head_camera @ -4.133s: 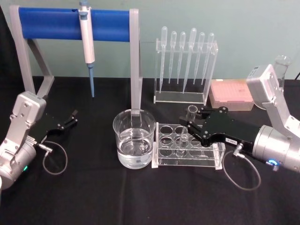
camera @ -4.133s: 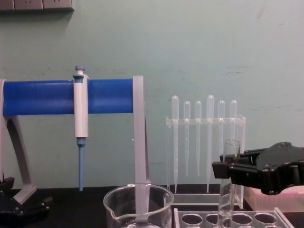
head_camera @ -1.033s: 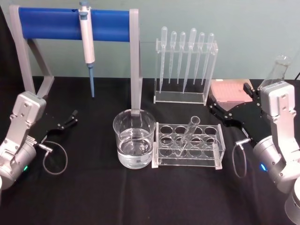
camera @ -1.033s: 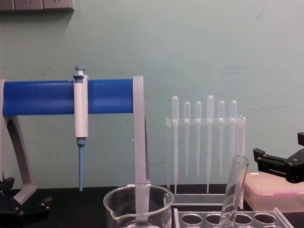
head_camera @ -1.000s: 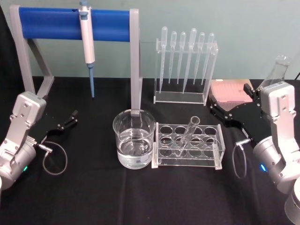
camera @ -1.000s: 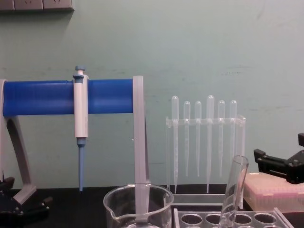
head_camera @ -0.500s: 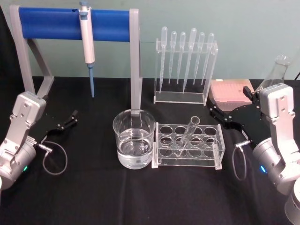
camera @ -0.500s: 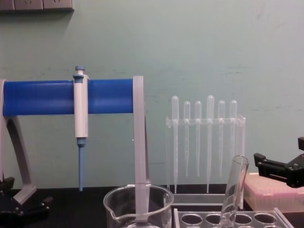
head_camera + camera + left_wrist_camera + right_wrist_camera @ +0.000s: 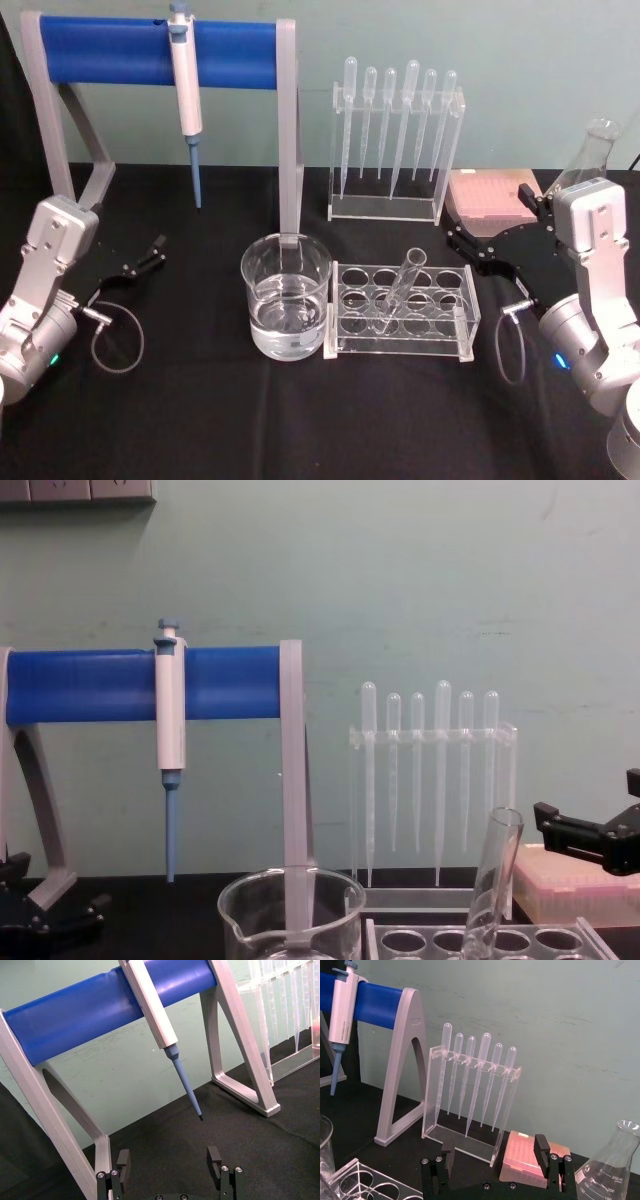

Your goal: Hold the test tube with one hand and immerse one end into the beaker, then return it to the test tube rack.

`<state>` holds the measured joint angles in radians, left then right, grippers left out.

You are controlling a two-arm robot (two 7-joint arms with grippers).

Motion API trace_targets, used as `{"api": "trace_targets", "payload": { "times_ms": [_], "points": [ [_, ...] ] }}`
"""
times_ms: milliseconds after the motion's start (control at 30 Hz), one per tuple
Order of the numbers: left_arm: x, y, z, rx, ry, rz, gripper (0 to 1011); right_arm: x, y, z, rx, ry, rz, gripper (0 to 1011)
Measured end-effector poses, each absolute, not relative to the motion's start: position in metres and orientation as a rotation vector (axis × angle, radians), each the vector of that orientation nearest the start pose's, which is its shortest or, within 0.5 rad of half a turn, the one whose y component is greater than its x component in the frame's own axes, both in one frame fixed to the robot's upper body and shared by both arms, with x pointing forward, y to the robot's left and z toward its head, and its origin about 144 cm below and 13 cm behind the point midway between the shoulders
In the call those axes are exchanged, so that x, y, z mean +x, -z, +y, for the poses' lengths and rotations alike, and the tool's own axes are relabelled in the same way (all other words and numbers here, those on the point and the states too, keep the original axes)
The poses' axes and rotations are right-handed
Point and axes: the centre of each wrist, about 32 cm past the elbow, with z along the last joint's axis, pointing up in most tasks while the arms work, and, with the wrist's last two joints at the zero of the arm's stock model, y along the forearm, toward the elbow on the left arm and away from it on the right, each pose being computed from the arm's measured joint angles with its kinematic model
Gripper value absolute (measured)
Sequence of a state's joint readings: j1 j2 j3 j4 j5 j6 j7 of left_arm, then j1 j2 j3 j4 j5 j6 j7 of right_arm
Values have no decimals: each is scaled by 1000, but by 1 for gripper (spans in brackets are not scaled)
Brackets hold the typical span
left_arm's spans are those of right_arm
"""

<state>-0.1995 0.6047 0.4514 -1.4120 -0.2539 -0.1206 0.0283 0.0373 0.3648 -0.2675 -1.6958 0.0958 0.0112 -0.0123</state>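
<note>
The test tube (image 9: 401,284) leans in the clear rack (image 9: 466,312), rim tilted to the right, with nothing holding it; the chest view shows the test tube (image 9: 494,878) tilted the same way. Just left of the rack stands the beaker (image 9: 286,302), holding clear liquid, and its rim (image 9: 290,885) shows low in the chest view. My right gripper (image 9: 488,215) is open and empty, well right of the tube near the pink box; its fingers (image 9: 540,1144) stand wide apart. My left gripper (image 9: 150,255) rests open at the far left, as the left wrist view (image 9: 169,1157) also shows.
A white-and-blue pipettor (image 9: 185,90) hangs on the blue-barred stand (image 9: 110,50) at the back left. A rack of plastic pipettes (image 9: 395,140) stands behind the tube rack. A pink tip box (image 9: 488,200) and a glass flask (image 9: 592,150) sit at the right.
About four seconds ago my right gripper held the tube upright in the rack. It has since let go and drawn back right; the tube leans. Little has moved in the last second.
</note>
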Motion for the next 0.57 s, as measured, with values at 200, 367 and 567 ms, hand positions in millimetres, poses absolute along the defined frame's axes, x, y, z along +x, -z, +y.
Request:
{"api": "trace_targets", "payload": {
  "times_ms": [200, 367, 567],
  "points": [
    [489, -1140, 310, 304, -1248, -285, 1000, 456, -1180, -239, -128, 1290, -261, 1004],
    [489, -1140, 310, 304, -1248, -285, 1000, 456, -1180, -239, -127, 1290, -261, 1004],
    [489, -1140, 310, 304, -1248, -285, 1000, 456, -1180, -239, -127, 1291, -261, 1004]
  ]
}}
